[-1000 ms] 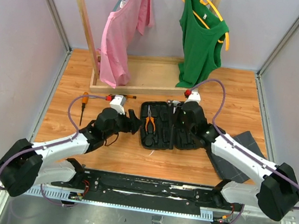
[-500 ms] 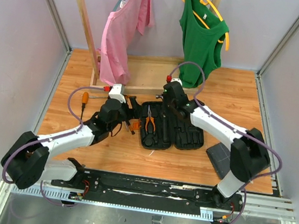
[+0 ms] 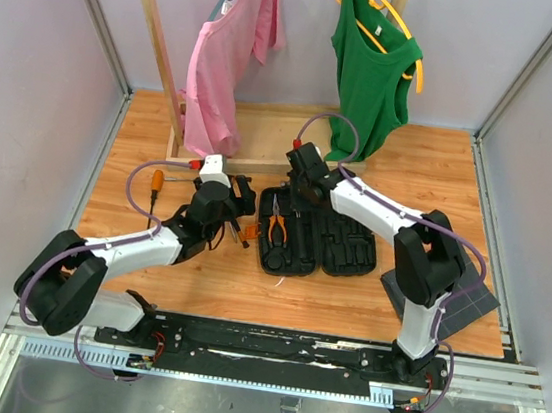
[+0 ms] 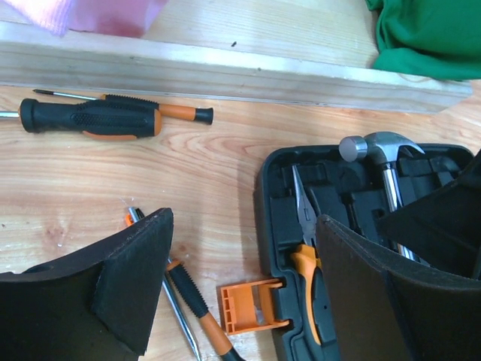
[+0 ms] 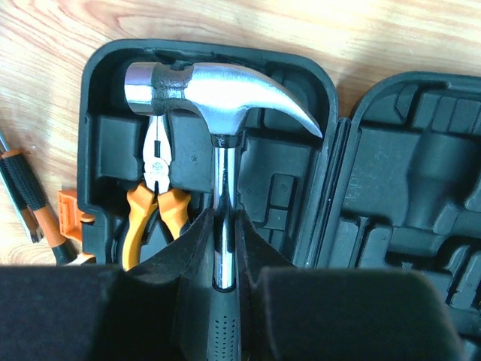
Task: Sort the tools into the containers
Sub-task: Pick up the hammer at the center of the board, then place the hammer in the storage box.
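The black tool case (image 3: 337,246) lies open, both halves up. My right gripper (image 5: 224,248) is shut on the steel shaft of the hammer (image 5: 218,98), just above its black handle. The hammer head is over the far end of the left half of the case (image 5: 98,135); it also shows in the left wrist view (image 4: 376,147). Orange-handled pliers (image 5: 154,207) lie in that half. My left gripper (image 4: 240,289) is open and empty above the orange latch (image 4: 252,304) and a screwdriver (image 4: 192,308). Two more screwdrivers (image 4: 90,120) lie near the wooden rail. No silver pliers show.
A wooden clothes rack base (image 3: 252,158) with a pink shirt (image 3: 230,50) and a green top (image 3: 374,67) stands just behind the case. Another screwdriver (image 3: 154,192) lies at the far left. A dark grey flat tray (image 3: 452,294) lies at the right.
My right arm swung slightly left over the far end of the case's left half. My left gripper moved farther from the bases and slightly left.
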Controlling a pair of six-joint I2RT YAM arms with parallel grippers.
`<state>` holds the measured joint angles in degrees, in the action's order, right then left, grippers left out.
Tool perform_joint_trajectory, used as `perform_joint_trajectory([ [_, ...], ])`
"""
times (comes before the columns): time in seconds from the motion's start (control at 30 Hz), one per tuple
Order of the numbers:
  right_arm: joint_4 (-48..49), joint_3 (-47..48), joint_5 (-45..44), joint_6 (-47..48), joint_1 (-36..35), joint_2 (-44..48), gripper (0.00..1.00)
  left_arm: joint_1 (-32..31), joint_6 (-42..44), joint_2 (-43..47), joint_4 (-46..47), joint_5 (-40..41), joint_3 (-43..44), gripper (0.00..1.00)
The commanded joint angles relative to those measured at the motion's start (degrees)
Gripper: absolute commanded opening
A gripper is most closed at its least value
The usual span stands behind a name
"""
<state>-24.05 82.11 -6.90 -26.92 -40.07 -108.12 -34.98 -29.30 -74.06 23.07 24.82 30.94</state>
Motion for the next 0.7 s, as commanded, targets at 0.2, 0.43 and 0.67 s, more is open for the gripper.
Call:
perform_joint_trajectory([
  [0.2,-3.37,3.38,0.36,-0.86,0.7,-2.84,0.02,0.35,0.75,-3.57,1.3,1.53,1.52,0.79],
  [0.43,-4.43,4.88,1.07,-2.13,0.94,-4.86,0.04,0.36,0.48,-5.15,1.13,0.61,2.26,0.79],
  [0.67,-4.71,5.95,2.41,-3.65,1.6,-6.91,0.05,0.35,0.38,-5.65,0.97,-0.07,2.53,0.78],
])
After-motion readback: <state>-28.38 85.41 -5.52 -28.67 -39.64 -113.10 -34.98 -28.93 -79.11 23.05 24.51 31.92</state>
